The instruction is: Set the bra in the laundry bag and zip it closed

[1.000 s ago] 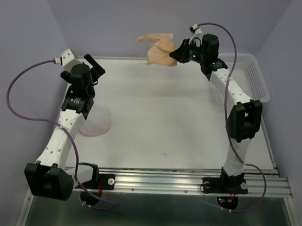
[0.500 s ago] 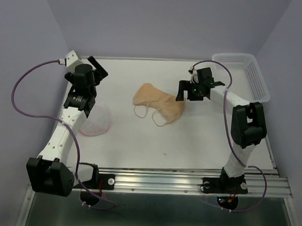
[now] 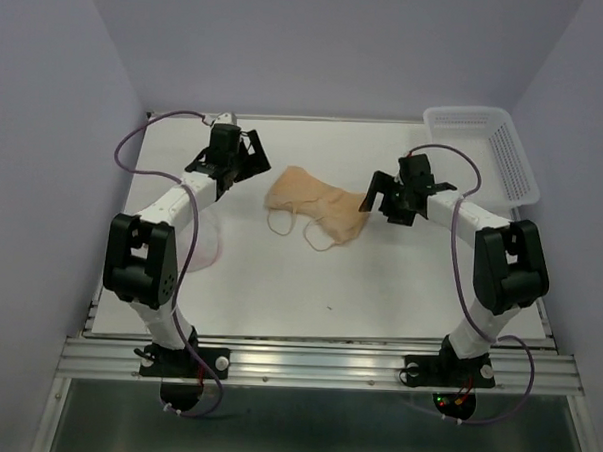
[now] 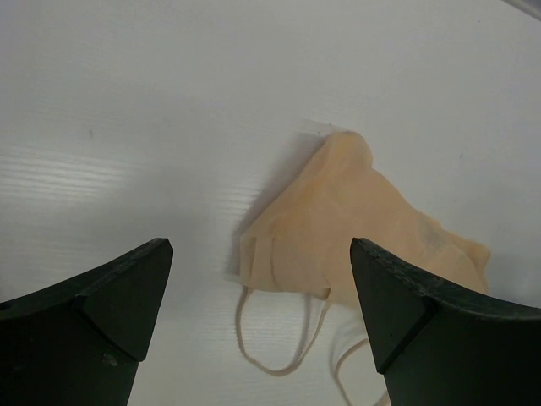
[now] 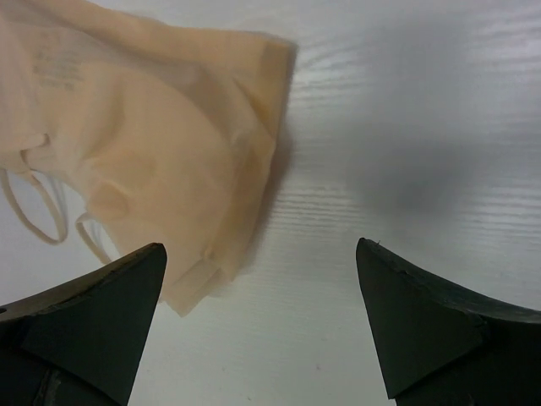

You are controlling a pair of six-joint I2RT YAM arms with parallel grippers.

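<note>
Two arms rise from the rail at the bottom edge of the overhead view and reach up across the white table (image 3: 309,286). Nearest of the task's things, left of centre, the laundry bag (image 3: 209,244) lies on the table. It is a pale mesh round with a pink rim, mostly hidden behind the left arm, and whether its zipper is open cannot be told. Farther up, in the middle of the frame, the bra (image 3: 317,209) lies crumpled on the table, outside the bag and apart from it, its thin strap loops trailing toward the lower edge. The right gripper (image 3: 373,194) hovers just beside the bra's right end, jaws spread wide and holding nothing. Its wrist view shows the fabric at upper left, beyond the dark fingers (image 5: 84,330). The left gripper (image 3: 252,156) sits to the upper left of the bra, jaws likewise wide and empty, pointed toward the garment. Farthest back, in the upper right corner, a white lattice basket (image 3: 514,165) stands at the table's edge.
</note>
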